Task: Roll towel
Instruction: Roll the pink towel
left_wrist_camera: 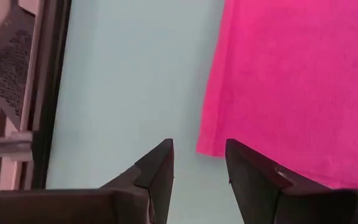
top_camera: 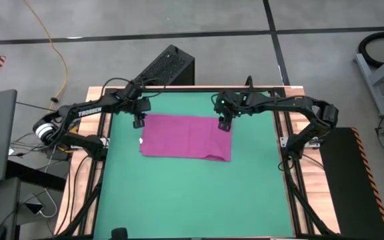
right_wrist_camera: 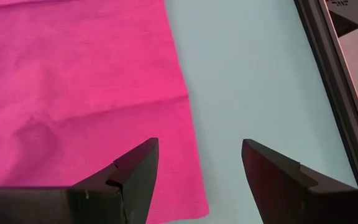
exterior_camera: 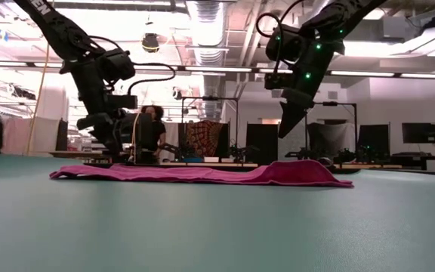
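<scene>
The towel [top_camera: 186, 137] lay flat on the green mat [top_camera: 179, 193], toward twelve o'clock; the left gripper [top_camera: 139, 123] hovered open at its ten o'clock corner; the right gripper [top_camera: 224, 125] hovered open at its two o'clock corner, holding nothing.

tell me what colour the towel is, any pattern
Plain magenta-pink towel, no pattern; clearest in the right wrist view.

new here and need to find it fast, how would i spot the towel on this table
Look at the green mat covering the table between the two dark arms. Toward its far edge lies the towel, a flat magenta-pink rectangle of plain thin cloth. It is the only pink thing and the only cloth on the mat.
</scene>
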Tool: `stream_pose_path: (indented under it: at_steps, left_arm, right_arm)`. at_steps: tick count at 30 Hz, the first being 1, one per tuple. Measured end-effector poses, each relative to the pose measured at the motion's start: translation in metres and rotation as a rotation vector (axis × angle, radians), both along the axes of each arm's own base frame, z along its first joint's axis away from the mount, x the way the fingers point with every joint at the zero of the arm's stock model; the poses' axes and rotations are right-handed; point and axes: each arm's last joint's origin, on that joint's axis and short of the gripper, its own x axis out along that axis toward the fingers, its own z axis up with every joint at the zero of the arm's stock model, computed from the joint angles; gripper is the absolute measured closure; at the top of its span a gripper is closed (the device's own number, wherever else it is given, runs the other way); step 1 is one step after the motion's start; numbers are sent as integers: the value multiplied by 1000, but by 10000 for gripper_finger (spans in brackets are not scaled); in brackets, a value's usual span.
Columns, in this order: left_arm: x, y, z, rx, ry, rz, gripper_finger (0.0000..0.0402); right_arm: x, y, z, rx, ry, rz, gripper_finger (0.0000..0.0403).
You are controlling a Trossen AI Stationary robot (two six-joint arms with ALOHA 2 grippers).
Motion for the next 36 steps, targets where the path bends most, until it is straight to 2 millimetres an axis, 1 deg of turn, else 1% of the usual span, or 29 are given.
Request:
stream_pose_path:
  at_steps: [2,6,8,11,14,16,19,24,26,32,36]
  left_arm:
    - [2,2,-6,-12,15,3,265]
    - [5,8,-27,-63,82,11,265]
    - [8,12,-32,-65,106,31,265]
    - [12,19,-34,-50,128,53,265]
    - [13,18,-35,-55,136,36,268]
    - [14,17,-35,-48,143,16,277]
    - [15,17,-35,-38,150,6,306]
    - [16,17,-35,-29,140,1,373]
    - [16,18,-34,-28,133,9,394]
    - [19,15,-34,-39,119,49,401]
    - [23,7,-27,-18,121,50,401]
  right_arm:
    - [0,0,0,0,0,1,148]
    - [1,2,0,0,0,7,148]
    - [1,2,0,0,-1,6,148]
    - [2,3,0,-1,-1,11,148]
    - [2,3,0,-1,-1,13,148]
    - [2,3,0,-1,-2,13,148]
    - [2,3,0,-1,-2,12,148]
    - [2,3,0,2,-5,6,148]
    - [2,3,0,2,-5,5,148]
    - [2,3,0,7,-8,-4,148]
    - [2,3,0,10,-11,-11,148]
